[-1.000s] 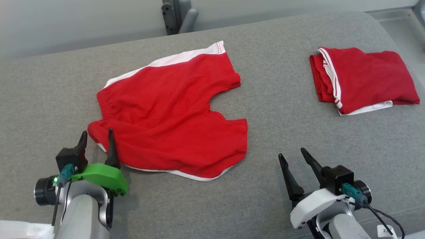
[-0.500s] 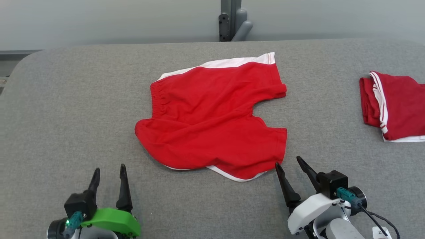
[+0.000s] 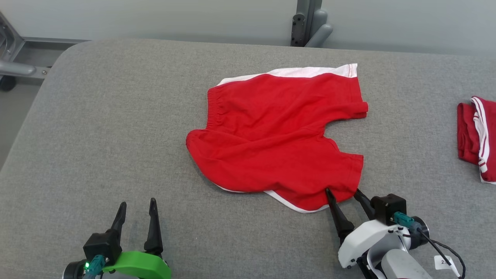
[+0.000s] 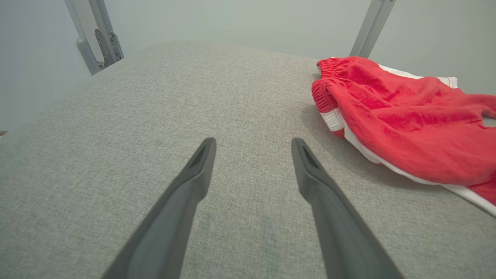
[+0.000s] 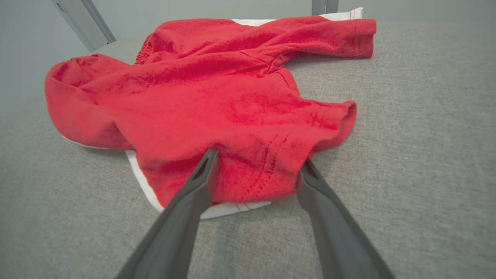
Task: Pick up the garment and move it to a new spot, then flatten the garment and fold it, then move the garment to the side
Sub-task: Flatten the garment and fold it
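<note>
My R hand [image 3: 342, 190] is the one that counts now. It sits low and right of the middle in the head view, wide open. Its two finger tips are right at the near edge of the red cotton shorts with white trim [image 3: 279, 135]. In the R wrist view the hem corner of the near leg lies btw the two fingers, so the cloth is straight ahead of that hand. The hand holds nothing yet.

The shorts lie spread in the middle of the grey cloth-covered table [image 3: 116, 135]. The stretchy waist points to the left of the frame and the two leg ends point to the right. One leg lies toward the top, one toward the bottom. They look bumpy, not flat.

My L hand [image 3: 138, 201] is at the lower left, also wide open w/ nothing in it. It is well apart from the shorts. They lie up and to the right of it, waist end closest.

So R is much nearer. I think the next step is to close R on that leg corner.

A second red garment, folded, w/ white stripes [image 3: 478, 135] lies at the right edge, on the bare table too.
</note>
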{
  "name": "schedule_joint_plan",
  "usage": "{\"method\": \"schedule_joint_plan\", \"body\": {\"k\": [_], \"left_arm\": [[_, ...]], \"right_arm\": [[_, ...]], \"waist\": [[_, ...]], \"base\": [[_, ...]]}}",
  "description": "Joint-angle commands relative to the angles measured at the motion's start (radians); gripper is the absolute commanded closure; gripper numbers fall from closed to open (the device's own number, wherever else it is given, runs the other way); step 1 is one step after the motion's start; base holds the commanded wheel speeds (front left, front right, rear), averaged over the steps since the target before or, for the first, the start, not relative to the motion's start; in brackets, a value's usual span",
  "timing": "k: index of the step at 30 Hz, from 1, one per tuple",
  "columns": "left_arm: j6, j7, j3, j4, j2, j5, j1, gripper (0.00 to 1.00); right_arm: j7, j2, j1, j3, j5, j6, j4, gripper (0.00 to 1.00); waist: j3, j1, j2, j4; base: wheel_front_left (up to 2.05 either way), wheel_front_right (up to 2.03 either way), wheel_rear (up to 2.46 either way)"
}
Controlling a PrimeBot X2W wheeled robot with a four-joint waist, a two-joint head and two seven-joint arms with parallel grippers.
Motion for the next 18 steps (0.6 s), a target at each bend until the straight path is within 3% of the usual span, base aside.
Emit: {"method": "schedule_joint_plan", "body": {"k": [1,2,3,9,13,18], "left_arm": [[0.002,0.000,0.005,-0.007,0.003,0.000,-0.008,0.00],[0.003,0.000,0.005,-0.009,0.003,-0.001,-0.007,0.00],[0.003,0.000,0.005,-0.010,0.003,-0.003,-0.005,0.00],[-0.003,0.000,0.000,-0.012,0.003,-0.009,0.006,0.00],[-0.008,0.000,-0.022,0.002,0.003,-0.020,0.006,0.00],[-0.006,0.000,-0.078,0.016,0.003,-0.036,-0.028,0.00]], "right_arm": [[-0.003,-0.008,-0.019,0.005,0.004,-0.001,0.010,0.54],[-0.003,-0.008,-0.024,0.007,0.007,-0.002,0.012,0.72],[-0.003,-0.008,-0.027,0.010,0.010,-0.001,0.013,1.00],[-0.003,-0.010,-0.018,0.013,0.045,-0.001,-0.080,1.00],[-0.003,-0.051,-0.078,0.038,0.052,-0.002,-0.123,1.00],[-0.003,-0.107,-0.214,0.027,0.037,-0.001,-0.056,1.00]], "waist": [[0.007,0.0000,0.0000,0.007],[0.008,0.0000,0.0000,0.006],[0.008,0.0000,0.0000,0.004],[-0.001,0.0000,0.0000,-0.020],[0.004,0.0000,0.0000,-0.038],[0.038,0.0000,0.0000,-0.020]], "base": [[0.00,0.00,0.00],[0.00,0.00,0.00],[0.00,0.00,0.00],[0.00,0.00,0.00],[0.00,0.00,0.00],[0.00,0.00,0.00]]}}
